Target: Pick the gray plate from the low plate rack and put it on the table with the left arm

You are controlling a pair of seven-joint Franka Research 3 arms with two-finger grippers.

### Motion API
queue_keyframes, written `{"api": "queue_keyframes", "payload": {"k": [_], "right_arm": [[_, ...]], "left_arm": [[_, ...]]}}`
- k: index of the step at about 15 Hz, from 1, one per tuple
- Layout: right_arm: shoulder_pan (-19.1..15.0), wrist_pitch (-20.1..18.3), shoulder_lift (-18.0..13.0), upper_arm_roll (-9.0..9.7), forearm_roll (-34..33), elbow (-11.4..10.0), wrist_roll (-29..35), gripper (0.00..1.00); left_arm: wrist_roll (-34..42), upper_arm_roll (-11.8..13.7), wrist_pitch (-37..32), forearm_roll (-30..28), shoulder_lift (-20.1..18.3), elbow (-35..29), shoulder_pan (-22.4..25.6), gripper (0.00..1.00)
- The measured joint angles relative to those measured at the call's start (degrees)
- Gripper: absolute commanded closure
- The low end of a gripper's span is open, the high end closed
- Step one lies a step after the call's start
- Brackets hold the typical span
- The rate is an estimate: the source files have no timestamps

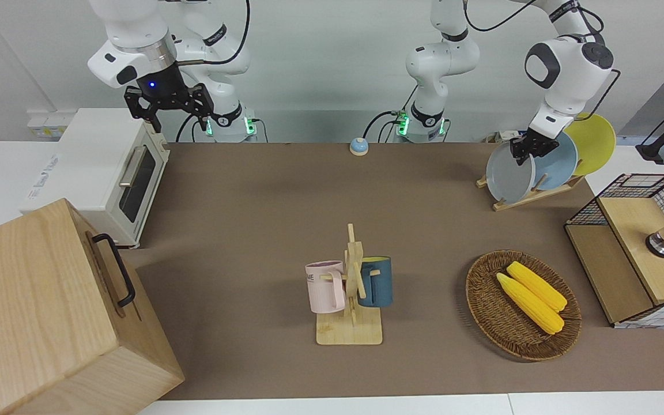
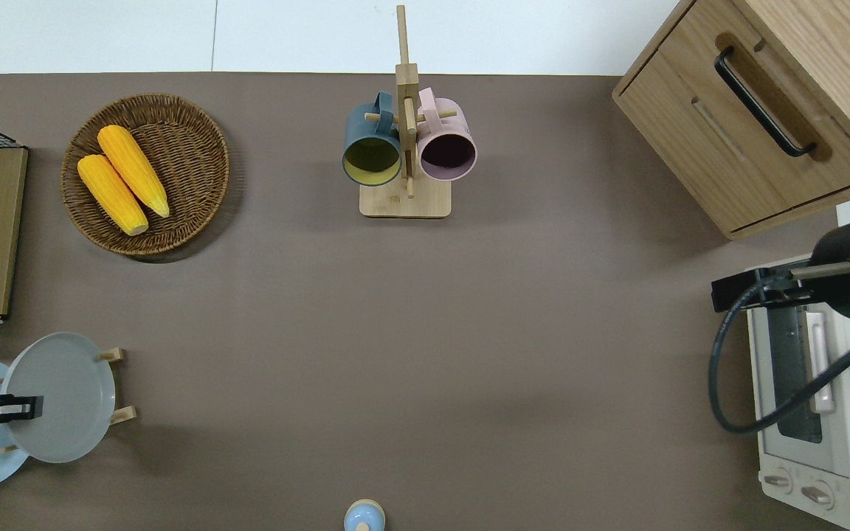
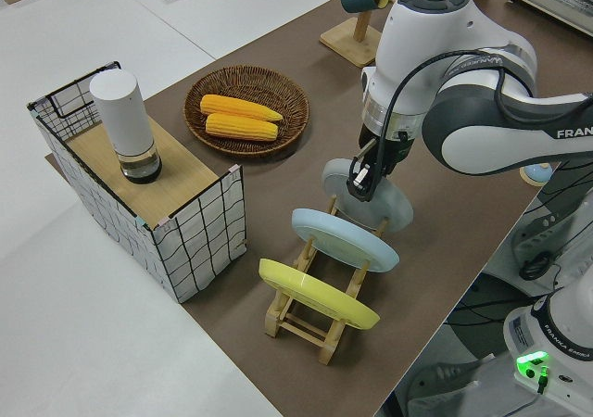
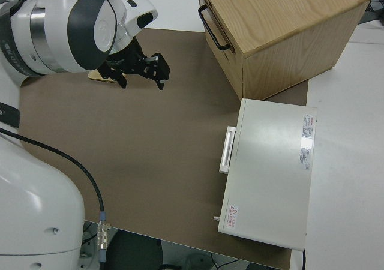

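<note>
Table (image 1: 263,230), brown-matted | low plate rack (image 1: 531,196) at left arm's end, holding gray plate (image 1: 509,174) in slot nearest table's middle | left gripper (image 1: 528,148) clamped on plate's upper rim | right arm parked, fingers spread, empty

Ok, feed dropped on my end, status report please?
Left gripper at gray plate rim, plate in low plate rack. Right arm parked. Table in the middle bare.
</note>
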Motion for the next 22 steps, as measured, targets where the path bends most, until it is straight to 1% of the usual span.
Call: {"api": "queue_keyframes", "payload": {"k": [6,13,17,18,20,22], "right_arm": [[0.0,0.0,0.0,0.0,0.0,0.0,0.0,0.011],[0.0,0.0,0.0,0.0,0.0,0.0,0.0,0.013],[0.0,0.0,0.0,0.0,0.0,0.0,0.0,0.011],[0.0,0.0,0.0,0.0,0.0,0.0,0.0,0.011],[0.0,0.0,0.0,0.0,0.0,0.0,0.0,0.013],[0.0,0.0,0.0,0.0,0.0,0.0,0.0,0.011]], "left_arm": [[-0.1,-0.3,-1.7,0.1,-1.5,1.5,0.0,1.0],[-0.1,-1.1,-11.1,0.1,-2.3,9.5,0.0,1.0],[-1.6,-2.6,-16.5,0.0,-2.5,13.0,-0.1,1.0],[-2.1,-2.9,-17.2,-0.9,-2.5,13.2,-0.1,1.0],[-2.4,-2.9,-18.8,-4.7,-2.5,13.2,-0.1,1.0],[-2.5,-2.3,-21.0,-10.0,-2.5,13.2,0.0,1.0]]}}
